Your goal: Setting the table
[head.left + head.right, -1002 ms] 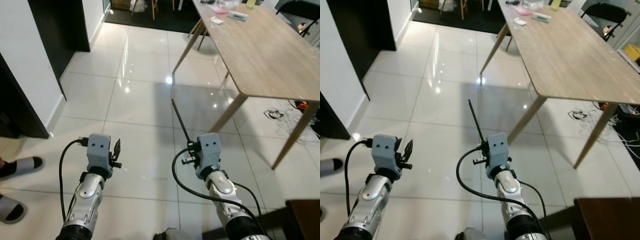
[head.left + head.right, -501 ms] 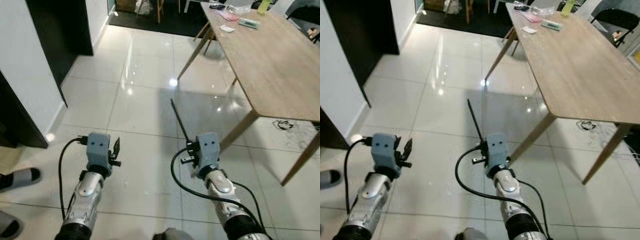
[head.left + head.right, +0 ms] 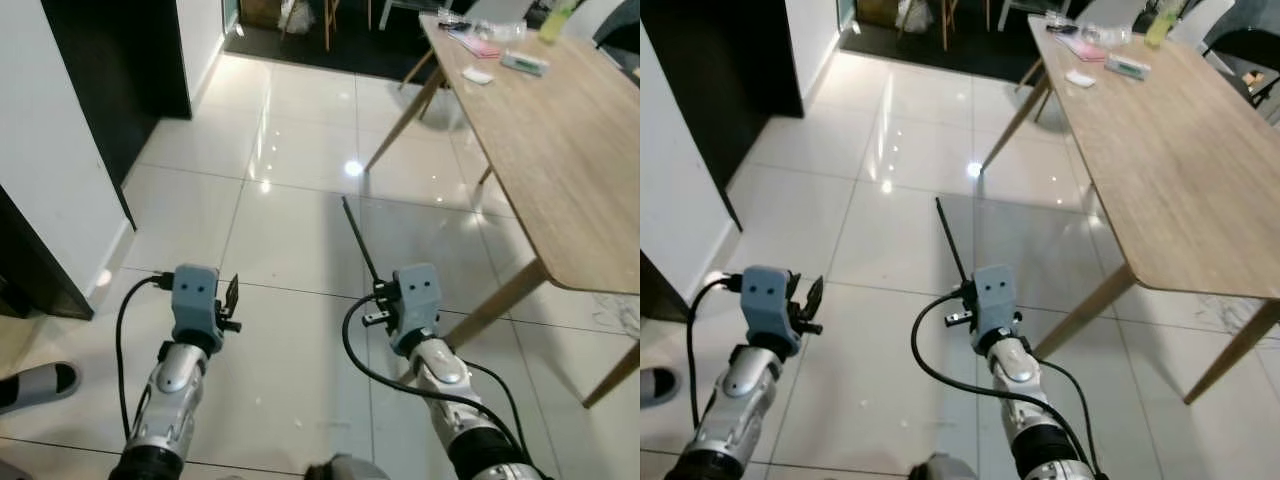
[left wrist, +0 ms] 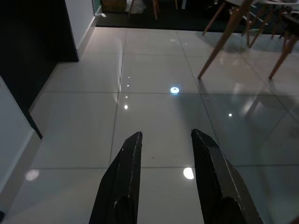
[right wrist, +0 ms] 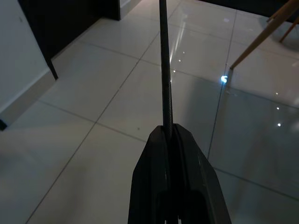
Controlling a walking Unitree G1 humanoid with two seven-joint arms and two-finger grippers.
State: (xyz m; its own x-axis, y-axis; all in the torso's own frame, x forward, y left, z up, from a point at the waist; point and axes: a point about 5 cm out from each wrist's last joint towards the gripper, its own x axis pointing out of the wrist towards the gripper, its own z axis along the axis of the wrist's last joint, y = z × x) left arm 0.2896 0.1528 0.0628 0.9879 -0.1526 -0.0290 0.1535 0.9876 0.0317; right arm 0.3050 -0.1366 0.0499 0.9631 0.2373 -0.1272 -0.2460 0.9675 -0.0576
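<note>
My right gripper (image 3: 379,292) is held low in front of me, shut on a thin dark stick (image 3: 358,240) that looks like a chopstick. The chopstick (image 5: 164,70) juts straight out from the closed fingers (image 5: 154,149) over the tiled floor. My left gripper (image 3: 233,298) is held at the same height on the other side. It is open, and nothing lies between its two black fingers (image 4: 128,154). The long wooden dining table (image 3: 570,140) stands ahead on my right, well beyond both grippers.
Small items (image 3: 500,62) lie at the table's far end, and chair legs (image 4: 219,37) show beyond it. A white wall and a dark opening (image 3: 110,70) run along my left. A foot in a slipper (image 3: 32,384) is at the left edge. Glossy white tiles lie ahead.
The whole picture has shifted, so the camera has moved; the table's near corner has slid towards the right edge. Both arms keep their pose, and the chopstick stays gripped.
</note>
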